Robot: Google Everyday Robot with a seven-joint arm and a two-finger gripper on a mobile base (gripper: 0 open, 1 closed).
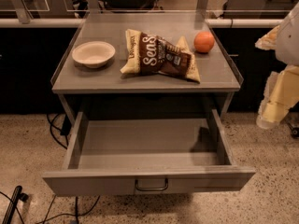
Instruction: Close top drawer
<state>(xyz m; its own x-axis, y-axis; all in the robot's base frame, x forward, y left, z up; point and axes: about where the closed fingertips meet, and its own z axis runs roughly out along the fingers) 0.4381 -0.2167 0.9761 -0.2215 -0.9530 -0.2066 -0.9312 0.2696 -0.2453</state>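
**Top drawer wide open, gripper off to the right**

In the camera view, the top drawer [149, 181] is pulled far out of the grey cabinet [93, 78] toward the camera. Its front panel sits low in the frame, with the dark bar handle [151, 185] centred on it. On the cabinet's top are a pale bowl [93, 53], a brown snack bag [159, 55] and an orange [204, 41]. The gripper [272, 107] hangs at the right edge of the frame, beside the cabinet's right side. It is apart from the drawer and higher than the front panel. Its fingers are wide apart.

The drawer is not yet closed at all. To do the step well, the gripper should probably come round in front of the panel and meet it at mid-width, near the handle. From there it should push straight back along the drawer's line of travel. A push near the right corner risks skewing the drawer so that it binds. A steady pace would spare the things on top a jolt when the drawer seats.
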